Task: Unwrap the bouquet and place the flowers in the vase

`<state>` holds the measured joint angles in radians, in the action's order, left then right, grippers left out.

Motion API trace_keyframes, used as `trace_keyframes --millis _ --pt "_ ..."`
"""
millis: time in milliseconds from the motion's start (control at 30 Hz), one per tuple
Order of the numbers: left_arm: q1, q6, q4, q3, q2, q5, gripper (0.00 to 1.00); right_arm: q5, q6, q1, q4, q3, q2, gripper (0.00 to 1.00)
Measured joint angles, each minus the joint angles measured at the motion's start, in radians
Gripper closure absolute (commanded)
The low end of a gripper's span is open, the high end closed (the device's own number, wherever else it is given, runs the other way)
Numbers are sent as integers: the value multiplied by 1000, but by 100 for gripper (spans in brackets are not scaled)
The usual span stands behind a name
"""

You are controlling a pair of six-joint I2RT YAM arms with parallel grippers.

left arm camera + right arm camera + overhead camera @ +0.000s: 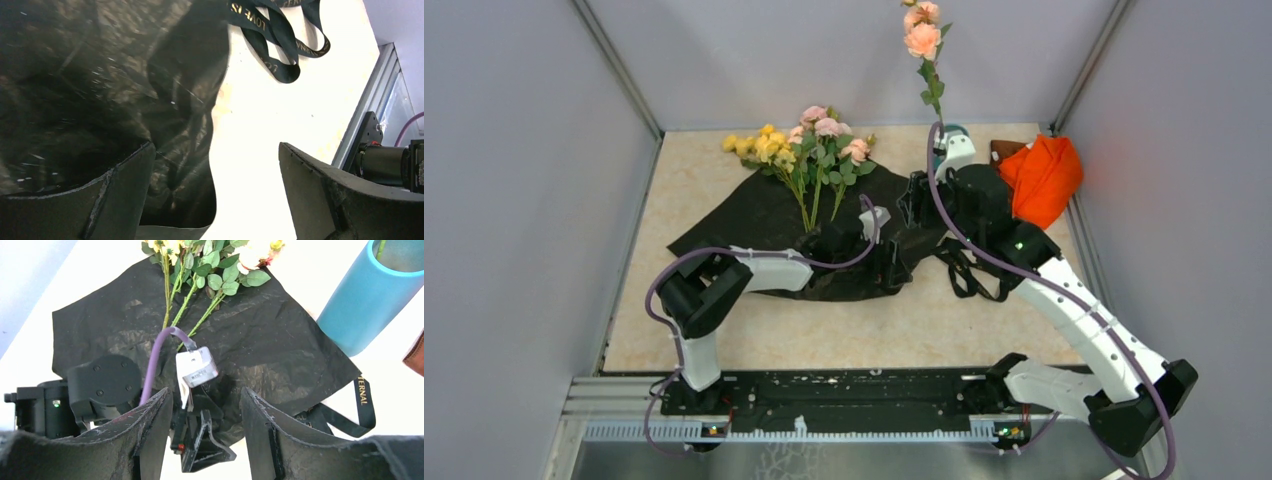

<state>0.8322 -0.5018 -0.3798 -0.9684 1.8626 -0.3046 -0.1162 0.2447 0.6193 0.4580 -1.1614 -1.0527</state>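
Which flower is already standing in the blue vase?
The tall peach-orange rose stands in the vase; the pink and yellow flowers lie on the black wrapping sheet.

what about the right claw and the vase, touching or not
Apart. Right wrist view: the open right claw sits short of the vase, with black wrapping sheet showing between them.

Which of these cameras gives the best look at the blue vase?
The right wrist view: the vase stands close in the upper right corner, its teal wall and open mouth plain to see. In the top view only its rim peeks out behind the right arm. The left wrist view misses it entirely.
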Motion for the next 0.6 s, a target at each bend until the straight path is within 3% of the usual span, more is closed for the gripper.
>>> trace_keyframes --millis 333,600 --pt "17 -52 -96 57 28 26 1 17 9 0 -45 8 -42 47" --pt "-10 -84 -187 128 8 27 1 32 21 0 -119 49 -187 47"
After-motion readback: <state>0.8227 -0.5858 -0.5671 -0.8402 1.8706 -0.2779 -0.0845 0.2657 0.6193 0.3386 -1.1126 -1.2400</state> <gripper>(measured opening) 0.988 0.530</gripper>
